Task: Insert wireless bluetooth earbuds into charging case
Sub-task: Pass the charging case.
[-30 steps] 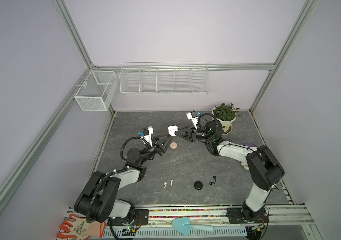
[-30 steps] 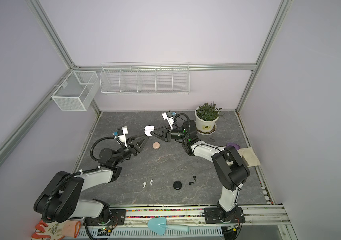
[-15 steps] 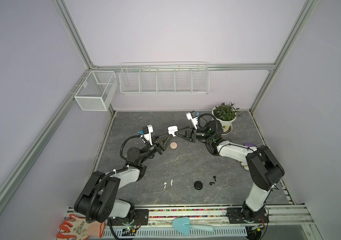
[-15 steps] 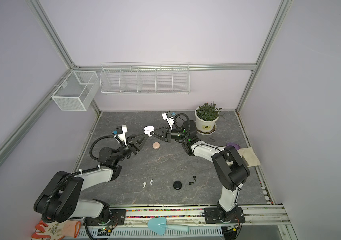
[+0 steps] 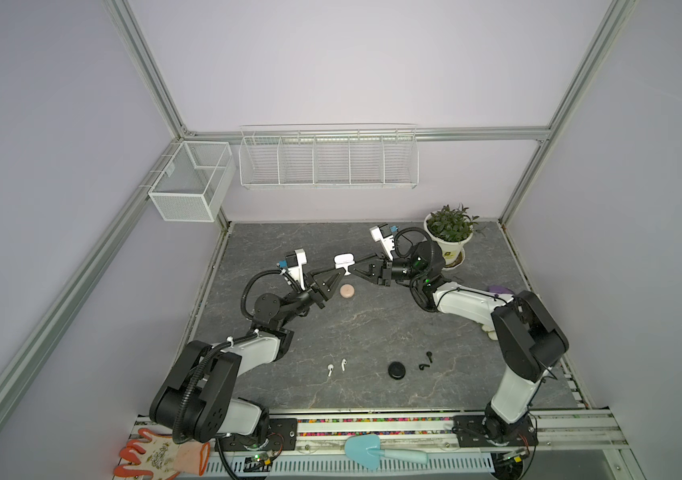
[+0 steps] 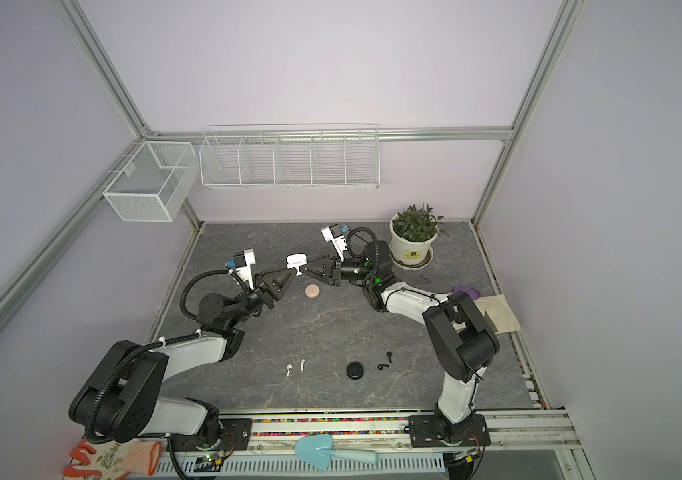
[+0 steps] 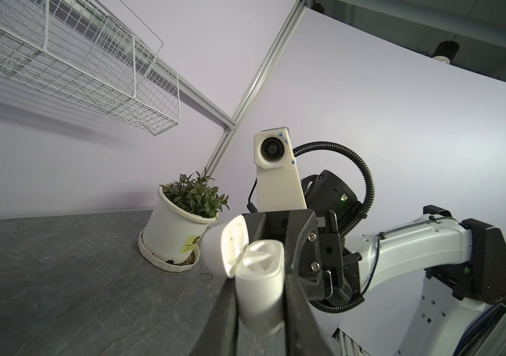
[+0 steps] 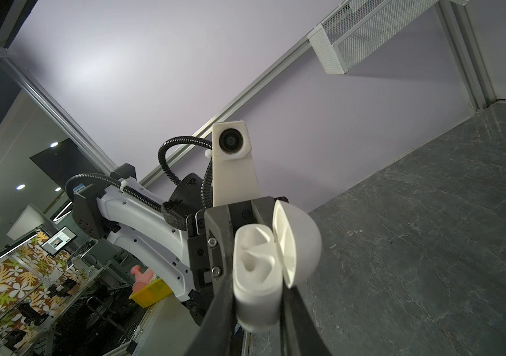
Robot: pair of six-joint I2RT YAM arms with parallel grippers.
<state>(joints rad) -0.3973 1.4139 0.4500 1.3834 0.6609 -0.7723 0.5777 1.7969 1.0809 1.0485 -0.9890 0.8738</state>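
A white charging case [image 5: 344, 262] [image 6: 297, 261] hangs in the air over the back middle of the table, its lid flipped open. My left gripper [image 5: 340, 273] [image 7: 261, 296] is shut on the case body [image 7: 259, 286] from one side. My right gripper [image 5: 354, 271] [image 8: 256, 296] is shut on the same body [image 8: 255, 277] from the opposite side. Two white earbuds [image 5: 330, 369] [image 6: 302, 364] lie near the front middle. Two black earbuds [image 5: 429, 354] [image 6: 382, 367] lie to their right, beside a black round case [image 5: 397, 370]. A pink round case [image 5: 347, 291] sits under the grippers.
A potted plant [image 5: 449, 245] stands at the back right, close behind my right wrist. Wire baskets [image 5: 329, 158] hang on the back wall. A purple object [image 5: 499, 289] lies at the right edge. A blue trowel [image 5: 372, 451] and a glove [image 5: 156, 455] lie on the front rail.
My left gripper's jaws have closed in onto the white case, which the right gripper kept holding. Both arms have stayed almost still.
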